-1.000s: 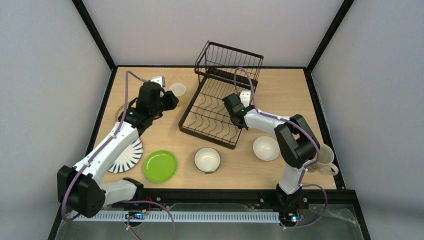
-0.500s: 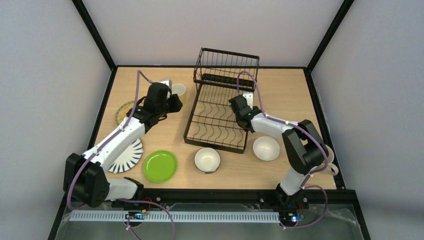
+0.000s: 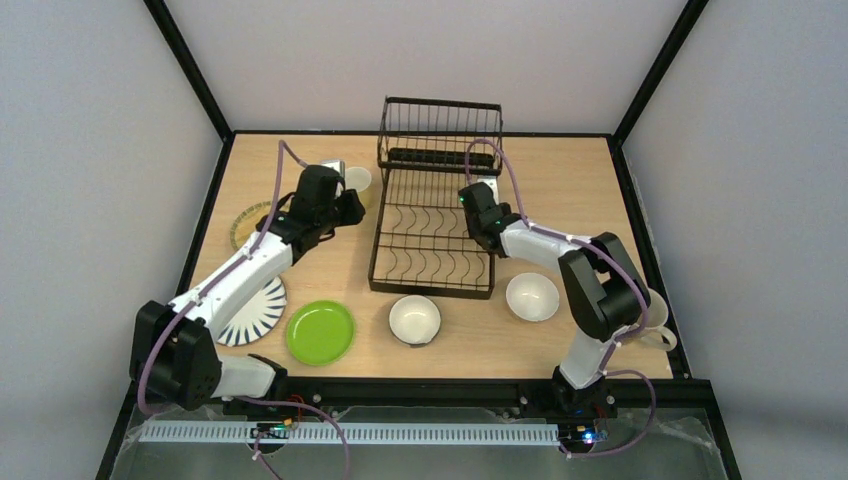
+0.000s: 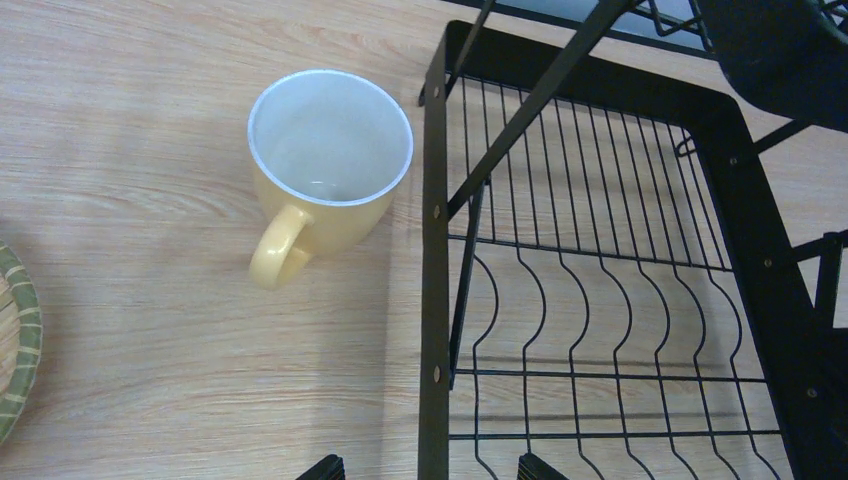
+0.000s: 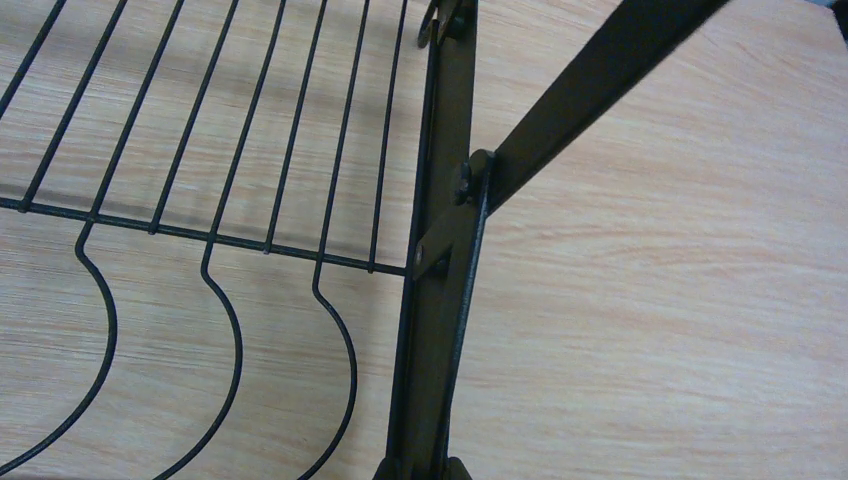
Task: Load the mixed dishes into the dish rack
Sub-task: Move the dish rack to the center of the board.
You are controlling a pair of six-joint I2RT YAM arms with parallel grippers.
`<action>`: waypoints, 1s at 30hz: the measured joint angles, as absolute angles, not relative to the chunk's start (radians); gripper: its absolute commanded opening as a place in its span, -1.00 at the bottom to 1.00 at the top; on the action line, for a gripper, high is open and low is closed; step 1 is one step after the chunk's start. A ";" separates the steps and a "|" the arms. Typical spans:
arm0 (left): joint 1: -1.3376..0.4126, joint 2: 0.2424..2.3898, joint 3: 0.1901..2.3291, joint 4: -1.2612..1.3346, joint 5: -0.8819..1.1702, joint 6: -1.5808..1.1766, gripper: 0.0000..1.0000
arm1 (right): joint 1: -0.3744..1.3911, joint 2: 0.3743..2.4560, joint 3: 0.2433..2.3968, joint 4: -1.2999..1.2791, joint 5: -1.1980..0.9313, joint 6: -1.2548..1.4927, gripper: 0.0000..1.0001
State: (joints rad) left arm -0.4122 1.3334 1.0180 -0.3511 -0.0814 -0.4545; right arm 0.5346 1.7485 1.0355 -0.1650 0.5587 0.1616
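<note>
Rack shift: the dish rack (image 3: 432,225) has swung round and now lies almost square with the counter (image 3: 560,180), its tall basket end toward the far wall.
Right claw (image 5: 420,468): closed on the rack's right side rail, which runs down between its fingers in the wrist view.
Left claw (image 3: 345,205): wide open and holding nothing, poised over the rack's left rail.
Pale yellow mug (image 4: 325,165): upright on the counter just beside that left rail, not touching it, handle toward the near side.
Other dishes: lime green plate (image 3: 320,332), black-striped white plate (image 3: 255,315) and two bowls (image 3: 415,320) along the near edge; tan woven-look plate (image 3: 245,222) at far left. None is in the rack.
Against a second ago: the rack then sat skewed, one near corner pointing at the bowls; the dishes have not moved.
Meaning for the task: straightening looks nearly finished, loading has not begun, and the mug seems the likely first pick.
</note>
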 measured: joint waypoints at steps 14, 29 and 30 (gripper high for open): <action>-0.412 1.379 1.032 -0.351 -0.083 -0.452 0.98 | 0.514 1.779 1.063 -0.110 0.464 0.091 -1.00; -0.416 1.394 1.053 -0.350 -0.084 -0.453 0.98 | 0.507 1.781 1.073 -0.113 0.431 0.078 0.41; -0.416 1.394 1.053 -0.351 -0.083 -0.453 0.98 | 0.509 1.781 1.074 -0.116 0.433 0.079 0.49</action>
